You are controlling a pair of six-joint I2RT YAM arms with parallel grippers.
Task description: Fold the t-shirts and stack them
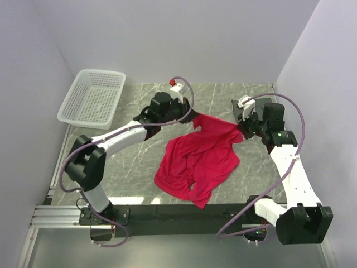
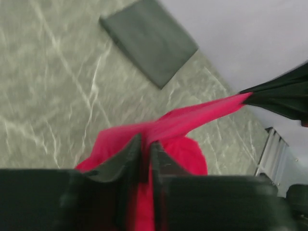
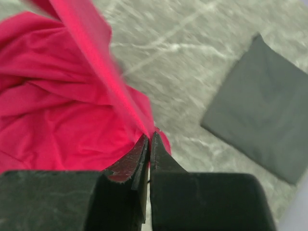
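The crimson t-shirt (image 1: 195,162) lies crumpled on the marble table, with its far edge lifted and pulled taut between both grippers. My left gripper (image 1: 192,118) pinches the edge's left end. In the left wrist view its jaws (image 2: 146,144) stand almost together, with red cloth (image 2: 192,120) between them. The cloth runs as a tight band to the right gripper's black fingers (image 2: 281,96). My right gripper (image 1: 241,129) holds the right end. In the right wrist view its jaws (image 3: 149,137) are shut on the shirt (image 3: 48,106), and the hem rises steeply from the tips.
A white mesh basket (image 1: 92,97) stands at the back left corner. A dark grey square pad (image 2: 149,41) (image 3: 260,110) lies flat on the table beyond the shirt. Walls close in on the left, back and right. A metal rail (image 1: 61,215) runs along the near edge.
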